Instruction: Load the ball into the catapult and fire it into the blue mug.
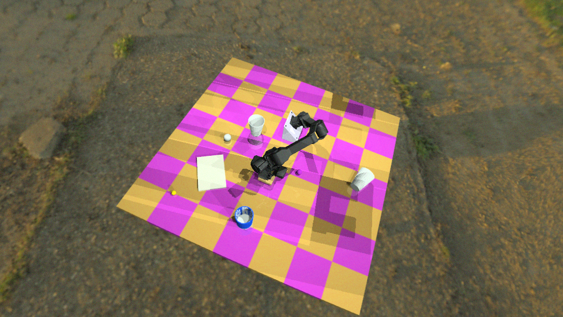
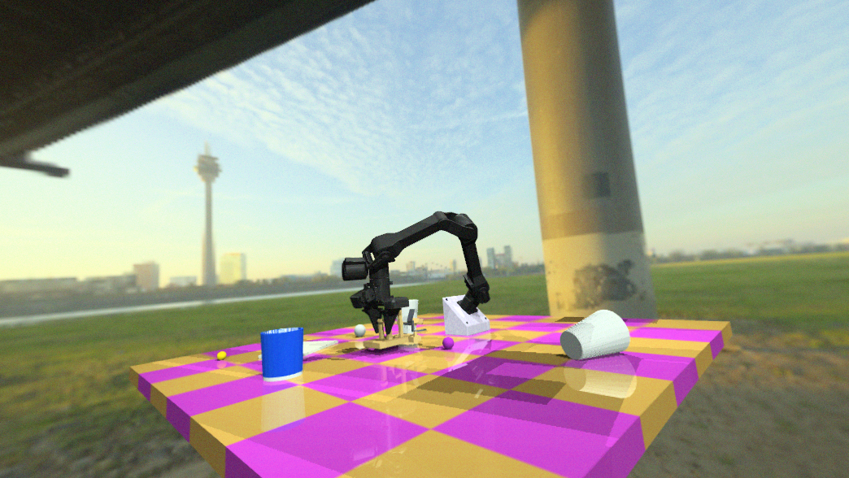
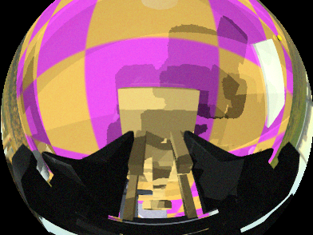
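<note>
My gripper points down, shut on the two uprights of the wooden catapult. The catapult's flat base is at or just above the table top; I cannot tell if it touches. Its launching arm is mostly hidden. The blue mug stands upright, opening up, in front of the catapult. A purple ball lies beside the catapult. A white ball and a small yellow ball lie farther off.
A white cup stands behind the catapult. Another white cup lies on its side. A pale flat slab lies between the yellow ball and the catapult. A white slanted block sits at the arm's base.
</note>
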Controlling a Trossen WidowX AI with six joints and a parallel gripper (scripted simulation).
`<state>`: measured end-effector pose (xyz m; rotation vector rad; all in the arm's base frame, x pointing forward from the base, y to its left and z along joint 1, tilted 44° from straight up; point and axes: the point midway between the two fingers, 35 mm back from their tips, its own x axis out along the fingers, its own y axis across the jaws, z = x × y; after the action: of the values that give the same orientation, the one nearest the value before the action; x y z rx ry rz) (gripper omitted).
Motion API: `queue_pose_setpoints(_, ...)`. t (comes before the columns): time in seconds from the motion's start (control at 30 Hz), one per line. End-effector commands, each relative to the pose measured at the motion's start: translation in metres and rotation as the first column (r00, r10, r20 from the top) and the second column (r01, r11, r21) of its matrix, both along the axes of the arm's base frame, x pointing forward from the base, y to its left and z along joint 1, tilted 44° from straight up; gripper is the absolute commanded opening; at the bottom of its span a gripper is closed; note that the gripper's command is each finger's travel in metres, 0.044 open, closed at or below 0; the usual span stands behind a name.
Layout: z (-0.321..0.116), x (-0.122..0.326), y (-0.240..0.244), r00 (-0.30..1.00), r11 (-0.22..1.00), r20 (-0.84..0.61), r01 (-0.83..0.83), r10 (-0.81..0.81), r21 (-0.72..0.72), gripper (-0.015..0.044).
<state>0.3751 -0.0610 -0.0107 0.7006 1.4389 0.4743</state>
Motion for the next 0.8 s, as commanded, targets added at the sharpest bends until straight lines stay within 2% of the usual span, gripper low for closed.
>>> queue_pose_setpoints(0.0, -0.0040, -0.0005, 0.0038, 1.000, 1.000, -0.004, 0.004, -0.004, 0.004, 0.0000)
queue_pose_setpoints(0.43, -0.0091, 0.0006, 0.0093, 1.000, 1.000, -0.001, 0.000, 0.000, 0.001, 0.0000)
queue_pose_setpoints(0.77, -0.0091, 0.0006, 0.0093, 1.000, 1.000, -0.001, 0.000, 0.000, 0.001, 0.0263)
